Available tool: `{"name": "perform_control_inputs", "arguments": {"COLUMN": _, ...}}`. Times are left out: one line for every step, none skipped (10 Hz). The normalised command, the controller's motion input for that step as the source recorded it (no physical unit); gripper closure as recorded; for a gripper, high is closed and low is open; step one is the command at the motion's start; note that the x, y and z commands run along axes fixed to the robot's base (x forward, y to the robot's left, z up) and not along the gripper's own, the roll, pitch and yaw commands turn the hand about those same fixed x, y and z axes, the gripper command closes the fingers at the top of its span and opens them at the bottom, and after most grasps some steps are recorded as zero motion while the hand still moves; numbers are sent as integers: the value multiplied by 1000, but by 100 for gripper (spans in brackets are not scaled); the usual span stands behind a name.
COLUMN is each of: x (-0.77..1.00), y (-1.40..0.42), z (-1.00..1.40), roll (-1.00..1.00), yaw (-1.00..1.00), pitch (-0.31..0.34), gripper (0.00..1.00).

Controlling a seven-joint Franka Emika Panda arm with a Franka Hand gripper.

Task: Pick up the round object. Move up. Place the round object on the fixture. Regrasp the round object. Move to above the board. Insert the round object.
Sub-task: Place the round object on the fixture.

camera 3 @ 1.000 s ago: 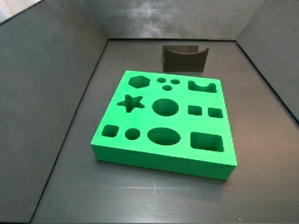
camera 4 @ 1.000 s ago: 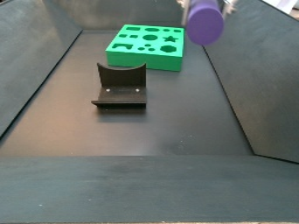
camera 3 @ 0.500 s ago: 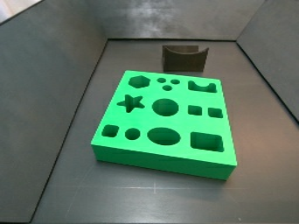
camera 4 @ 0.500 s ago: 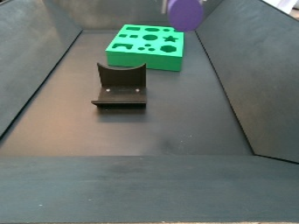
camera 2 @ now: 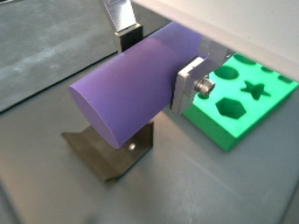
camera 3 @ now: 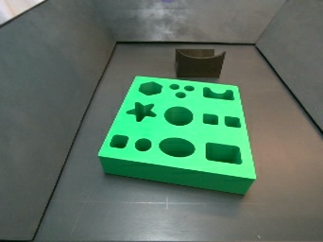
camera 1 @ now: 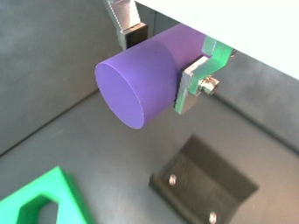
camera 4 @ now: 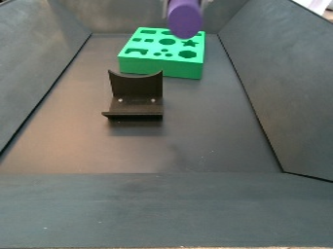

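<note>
My gripper (camera 1: 163,58) is shut on the round object (camera 1: 149,77), a smooth purple cylinder peg held crosswise between the silver fingers (camera 1: 194,76); it also shows in a wrist view (camera 2: 135,83). In a side view the peg (camera 4: 185,16) hangs high in the air, near the green board (camera 4: 166,51). The board with its many cut-out holes lies flat in a side view (camera 3: 177,129); a corner of it shows in both wrist views (camera 2: 243,101) (camera 1: 45,199). The dark fixture (camera 4: 132,95) with a curved notch stands on the floor, below the peg in a wrist view (camera 2: 107,151).
Dark sloping walls (camera 3: 76,76) enclose the floor on all sides. The fixture stands behind the board in a side view (camera 3: 199,61). Bare dark floor (camera 4: 156,165) lies in front of the fixture.
The peg, held by my gripper, has moved left across the side view, from the right wall towards a spot near the board. Board and fixture have not moved.
</note>
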Motion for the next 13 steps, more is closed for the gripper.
{"name": "perform_control_inputs", "arguments": {"x": 1000, "y": -70, "z": -188, "roll": -1000, "yaw": -28, "pitch": 79, "gripper": 100}}
{"name": "perform_control_inputs", "arguments": {"x": 1000, "y": -56, "z": -165, "roll": -1000, "yaw": -33, "pitch": 90, "gripper": 100}}
{"name": "perform_control_inputs", "arguments": {"x": 1000, "y": -25, "z": -119, "roll": -1000, "yaw": -42, "pitch": 108, "gripper": 100}}
{"name": "perform_control_inputs", "arguments": {"x": 1000, "y": -10, "z": -105, "roll": -1000, "yaw": -48, "pitch": 113, "gripper": 100}}
{"name": "perform_control_inputs", "arguments": {"x": 1000, "y": 18, "z": -80, "roll": -1000, "yaw": -68, "pitch": 118, "gripper": 100}}
{"name": "perform_control_inputs", "arguments": {"x": 977, "y": 29, "z": -61, "roll": -1000, "yaw": -77, "pitch": 119, "gripper": 100}}
{"name": "perform_control_inputs", "arguments": {"x": 859, "y": 38, "z": -37, "roll": -1000, "yaw": -97, "pitch": 125, "gripper": 100}}
{"name": "perform_control_inputs", "arguments": {"x": 771, "y": 39, "z": -31, "roll": -1000, "yaw": -117, "pitch": 129, "gripper": 100}}
{"name": "perform_control_inputs", "arguments": {"x": 660, "y": 43, "z": -24, "roll": -851, "yaw": -128, "pitch": 114, "gripper": 100}}
{"name": "perform_control_inputs", "arguments": {"x": 606, "y": 46, "z": -22, "roll": -738, "yaw": -128, "pitch": 100, "gripper": 100}}
{"name": "perform_control_inputs", "arguments": {"x": 499, "y": 45, "z": -21, "roll": -508, "yaw": -126, "pitch": 75, "gripper": 100}}
{"name": "perform_control_inputs", "arguments": {"x": 420, "y": 43, "z": -18, "roll": -340, "yaw": -119, "pitch": 61, "gripper": 100}}
{"name": "perform_control_inputs", "arguments": {"x": 301, "y": 30, "z": -8, "roll": -211, "yaw": -105, "pitch": 45, "gripper": 100}}
